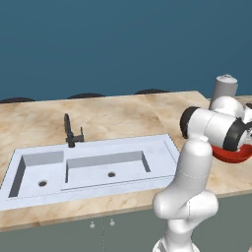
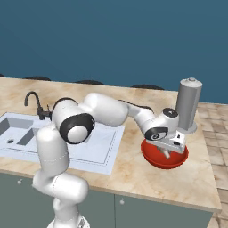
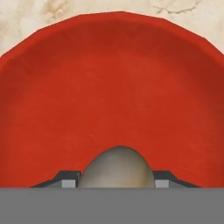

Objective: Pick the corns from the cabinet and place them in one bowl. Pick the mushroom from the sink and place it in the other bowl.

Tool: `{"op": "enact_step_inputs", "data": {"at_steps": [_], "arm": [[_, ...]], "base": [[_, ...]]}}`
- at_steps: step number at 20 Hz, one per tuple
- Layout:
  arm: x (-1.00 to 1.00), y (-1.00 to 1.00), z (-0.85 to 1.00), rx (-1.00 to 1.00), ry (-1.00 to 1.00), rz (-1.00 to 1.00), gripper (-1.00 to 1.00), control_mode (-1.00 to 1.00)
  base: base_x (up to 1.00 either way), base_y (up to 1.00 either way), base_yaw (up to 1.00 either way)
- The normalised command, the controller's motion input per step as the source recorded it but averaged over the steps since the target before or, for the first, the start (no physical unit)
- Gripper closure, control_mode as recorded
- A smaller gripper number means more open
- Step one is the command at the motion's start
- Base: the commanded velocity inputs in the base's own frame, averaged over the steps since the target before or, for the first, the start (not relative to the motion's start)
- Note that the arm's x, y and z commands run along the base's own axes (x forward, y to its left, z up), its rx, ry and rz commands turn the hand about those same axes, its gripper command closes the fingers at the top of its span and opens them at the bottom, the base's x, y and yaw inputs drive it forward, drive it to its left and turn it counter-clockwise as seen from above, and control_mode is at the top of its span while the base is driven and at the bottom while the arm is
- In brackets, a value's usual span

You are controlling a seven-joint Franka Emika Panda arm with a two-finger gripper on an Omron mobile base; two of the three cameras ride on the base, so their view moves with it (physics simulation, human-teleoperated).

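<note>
Claw (image 2: pixel 168 152) grips the mushroom (image 3: pixel 117 168) over the red bowl (image 2: pixel 156 161) (its lower half is cut off in the hand view). Bowl sits on the marbled tan tabletop (image 2: pixel 147 182), right of the sink (image 1: pixel 93 170); blue wall (image 1: pixel 123 44) behind.

Flat, even rendered light in all 3 views — bright, no glare or hot spots. Shadows faint: soft shading inside the sink (image 1: pixel 88 167) basins and a thin dark rim under the red bowl (image 2: pixel 164 160) on the tabletop (image 2: pixel 147 178). Low-res, slightly soft edges. Hand view sharp enough — bowl surface shows mild mottling, no edge distortion.
</note>
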Motion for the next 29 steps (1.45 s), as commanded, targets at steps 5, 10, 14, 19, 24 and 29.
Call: {"op": "enact_step_inputs", "data": {"at_steps": [5, 10, 14, 19, 24, 29], "arm": [[0.04, 0.00, -0.17, 0.01, 0.03, 0.00, 1.00, -1.00], [0.03, 0.00, -0.16, 0.02, 0.02, 0.00, 1.00, -1.00], [0.03, 0.00, -0.16, 0.02, 0.03, 0.00, 1.00, -1.00], [0.03, 0.00, -0.16, 0.02, 0.03, 0.00, 1.00, -1.00], [0.03, 0.00, -0.15, 0.01, 0.02, 0.00, 1.00, -1.00], [0.00, 0.00, -0.15, 0.02, 0.02, 0.00, 1.00, -1.00]], "base": [[0.00, 0.00, 0.00], [0.00, 0.00, 0.00], [0.00, 0.00, 0.00], [0.00, 0.00, 0.00], [0.00, 0.00, 0.00], [0.00, 0.00, 0.00]]}}
